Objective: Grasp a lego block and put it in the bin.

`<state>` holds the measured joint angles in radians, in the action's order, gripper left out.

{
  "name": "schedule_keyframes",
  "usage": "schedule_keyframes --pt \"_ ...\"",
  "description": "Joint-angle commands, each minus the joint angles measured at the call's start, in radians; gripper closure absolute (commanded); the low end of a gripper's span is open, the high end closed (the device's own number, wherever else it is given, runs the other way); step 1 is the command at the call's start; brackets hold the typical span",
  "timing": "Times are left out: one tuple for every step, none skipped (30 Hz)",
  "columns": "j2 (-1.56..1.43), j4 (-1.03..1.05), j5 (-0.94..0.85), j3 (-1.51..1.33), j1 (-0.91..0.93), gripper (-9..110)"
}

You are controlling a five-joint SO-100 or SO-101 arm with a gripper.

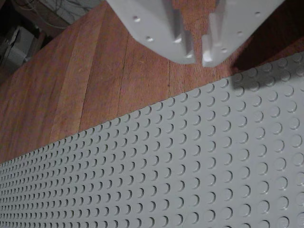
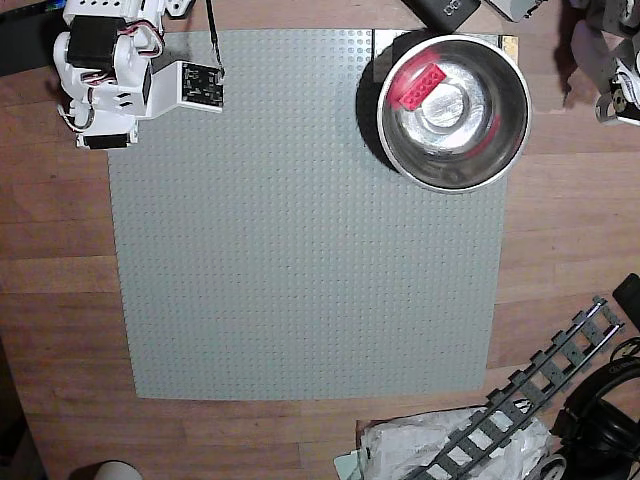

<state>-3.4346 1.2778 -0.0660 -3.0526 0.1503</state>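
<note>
a reddish-brown wooden plank table (image 2: 60,300) fills the overhead view, its boards running left to right. a large grey studded baseplate (image 2: 300,250) covers the middle. a dark track piece (image 2: 530,395) and crumpled plastic (image 2: 420,445) lie at the lower right. light is even, with soft shadows.

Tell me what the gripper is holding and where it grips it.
Nothing. The gripper is empty; the red block lies in the bowl.
</note>
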Motion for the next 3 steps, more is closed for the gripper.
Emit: schedule_keyframes --pt "-0.015 0.005 -0.005 -0.003 0.003 101" --pt "-0.015 0.005 -0.005 -0.003 0.003 101" --pt "-0.015 0.005 -0.005 -0.003 0.003 101"
